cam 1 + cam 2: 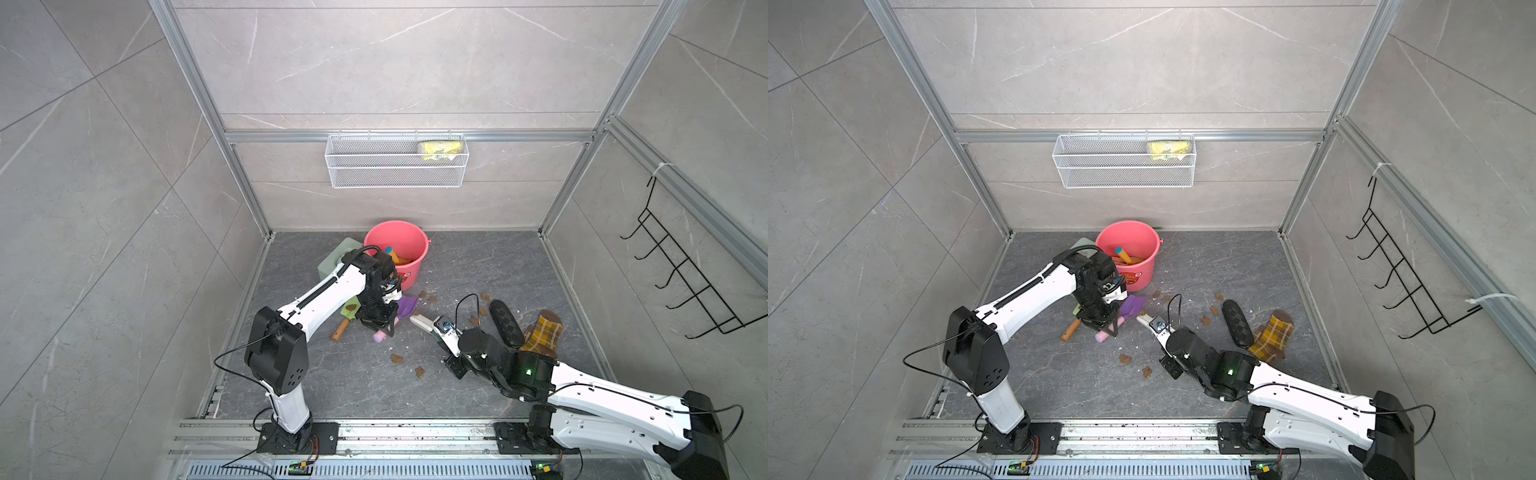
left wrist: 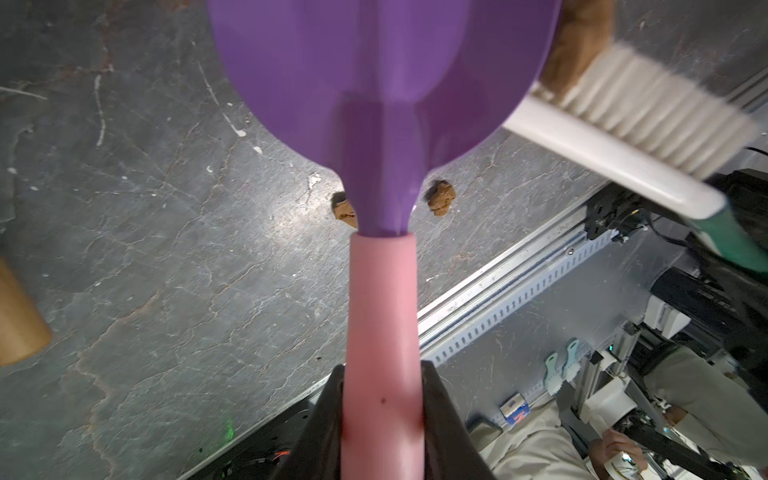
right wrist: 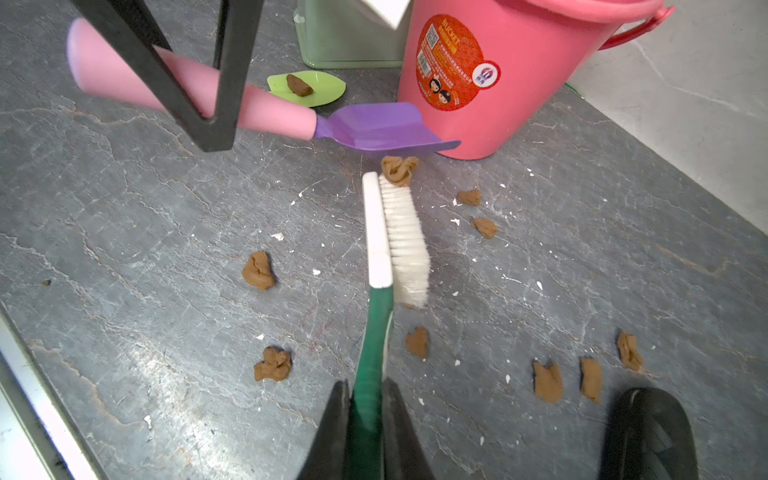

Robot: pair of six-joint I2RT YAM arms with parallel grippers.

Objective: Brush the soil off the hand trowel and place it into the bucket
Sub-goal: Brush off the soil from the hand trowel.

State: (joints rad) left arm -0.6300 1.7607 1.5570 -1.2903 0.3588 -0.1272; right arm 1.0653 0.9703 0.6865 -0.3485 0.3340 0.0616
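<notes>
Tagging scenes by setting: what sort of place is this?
Probably a staged bathroom-like test cell: grey marble-look wall panels in aluminium framing, a white wire-mesh wall basket, a black wire hook rack.

A robotics lab test cell, dressed as a tiled washroom corner, is shown. Marble-look wall panels [image 1: 395, 62] are framed in bare aluminium profile [image 1: 291, 136]; a wire basket [image 1: 395, 174] and a black hook rack [image 1: 685, 272] are hung on them. Two robot arms are bolted to a slotted rail [image 1: 415, 432], and a person [image 2: 681, 395] among racks and cables is seen beyond the floor's [image 1: 353, 386] edge.
</notes>
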